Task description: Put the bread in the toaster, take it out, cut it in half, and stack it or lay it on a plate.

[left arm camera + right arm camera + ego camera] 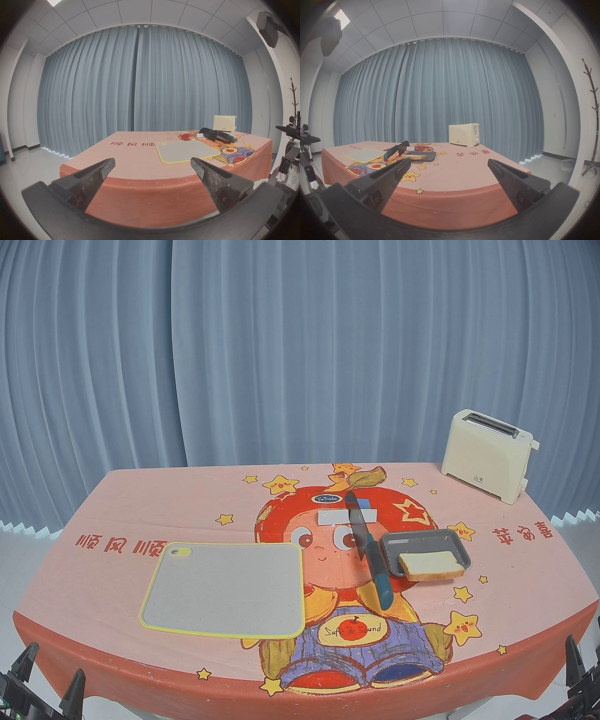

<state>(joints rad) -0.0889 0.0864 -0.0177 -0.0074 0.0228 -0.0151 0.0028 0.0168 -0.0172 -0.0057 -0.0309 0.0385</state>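
Four steps in the job, so how many look done?

None, I'd say. The bread [431,565] lies flat in the grey tray [425,534], poking over its near edge. It looks whole and untoasted.

And the toaster [487,455]?

It stands at the far right corner of the table [125,509], well apart from the bread, with no slice standing in its slot.

What about the arms?

Both hang off the table's near edge. The left gripper [152,161] has its jaws spread wide with nothing between them, and the right gripper [449,161] is the same.

The cutting gear?

The knife [369,546] lies just left of the tray, its blade propped on a small white block. The cutting board [225,590] lies further left.

So what's left?

Everything: toasting, lifting out, halving and laying out. The right arm is nearer the bread, so I'd expect it to start.
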